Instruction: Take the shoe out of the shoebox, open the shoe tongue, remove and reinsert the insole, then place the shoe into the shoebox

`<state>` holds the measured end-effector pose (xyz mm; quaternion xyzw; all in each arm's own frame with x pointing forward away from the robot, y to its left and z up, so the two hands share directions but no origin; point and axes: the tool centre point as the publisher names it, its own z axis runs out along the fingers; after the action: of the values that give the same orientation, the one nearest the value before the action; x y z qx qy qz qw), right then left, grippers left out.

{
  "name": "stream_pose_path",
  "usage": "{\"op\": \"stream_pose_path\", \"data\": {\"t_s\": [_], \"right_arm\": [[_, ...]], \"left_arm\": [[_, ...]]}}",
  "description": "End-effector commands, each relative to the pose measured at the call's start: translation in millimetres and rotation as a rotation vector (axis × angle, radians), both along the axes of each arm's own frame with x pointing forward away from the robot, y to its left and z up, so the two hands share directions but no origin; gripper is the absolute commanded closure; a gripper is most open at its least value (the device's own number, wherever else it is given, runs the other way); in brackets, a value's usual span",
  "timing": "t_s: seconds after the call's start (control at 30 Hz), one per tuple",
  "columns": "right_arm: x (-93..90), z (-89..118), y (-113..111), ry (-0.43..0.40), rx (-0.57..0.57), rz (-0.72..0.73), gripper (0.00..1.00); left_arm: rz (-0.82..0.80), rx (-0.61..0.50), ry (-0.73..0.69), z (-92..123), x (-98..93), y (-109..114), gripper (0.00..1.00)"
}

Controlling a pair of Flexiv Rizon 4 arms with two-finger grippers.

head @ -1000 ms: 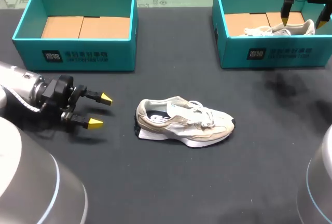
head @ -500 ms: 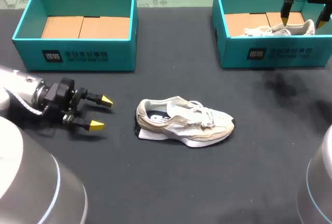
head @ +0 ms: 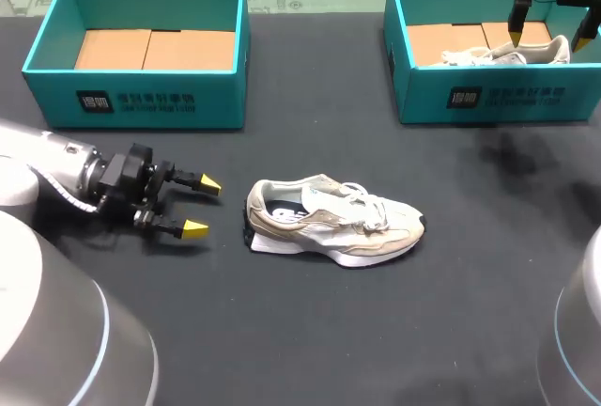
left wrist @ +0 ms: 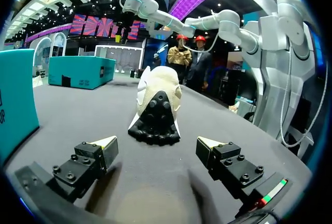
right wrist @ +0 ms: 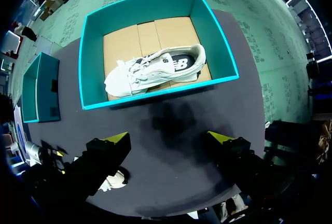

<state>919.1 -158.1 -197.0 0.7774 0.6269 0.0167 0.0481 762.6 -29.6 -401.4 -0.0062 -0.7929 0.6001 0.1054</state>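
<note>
A beige and white shoe (head: 331, 220) lies on its sole in the middle of the dark table, toe to the right, heel to the left. My left gripper (head: 202, 206) is open just left of the heel, fingers pointing at it. In the left wrist view the shoe's heel (left wrist: 155, 111) stands straight ahead of my open left gripper (left wrist: 157, 148), a short gap away. My right gripper (head: 549, 32) hangs open high above the right teal shoebox (head: 488, 98). That shoebox (right wrist: 155, 97) holds a second white shoe (right wrist: 154, 69), which lies ahead of the open right gripper (right wrist: 171, 139).
An empty teal shoebox (head: 141, 105) with a brown cardboard floor stands at the back left, behind my left arm. It appears beside the left gripper as a teal wall (left wrist: 15, 105). Dark tabletop (head: 376, 331) lies bare in front of the shoe.
My left gripper has moved right, toward the shoe's heel, staying open. The right arm and both shoes have not moved.
</note>
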Motion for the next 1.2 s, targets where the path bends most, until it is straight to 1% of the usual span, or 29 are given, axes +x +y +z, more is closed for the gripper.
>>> {"op": "stream_pose_path", "data": {"t_s": [0.03,0.47,0.93,1.2], "right_arm": [[-0.2,0,0,0.000,0.000,0.000,0.00],[-0.2,0,0,0.000,0.000,0.000,0.00],[-0.2,0,0,0.000,0.000,0.000,0.00],[-0.2,0,0,0.000,0.000,0.000,0.00]], "left_arm": [[0.027,-0.002,-0.010,0,-1.4,-11,0.00],[0.016,-0.006,-0.052,-1,-1.3,-34,0.00],[0.007,0.006,-0.057,-4,2.3,-59,0.00],[-0.002,0.015,-0.054,-6,-3.1,-64,0.00]]}}
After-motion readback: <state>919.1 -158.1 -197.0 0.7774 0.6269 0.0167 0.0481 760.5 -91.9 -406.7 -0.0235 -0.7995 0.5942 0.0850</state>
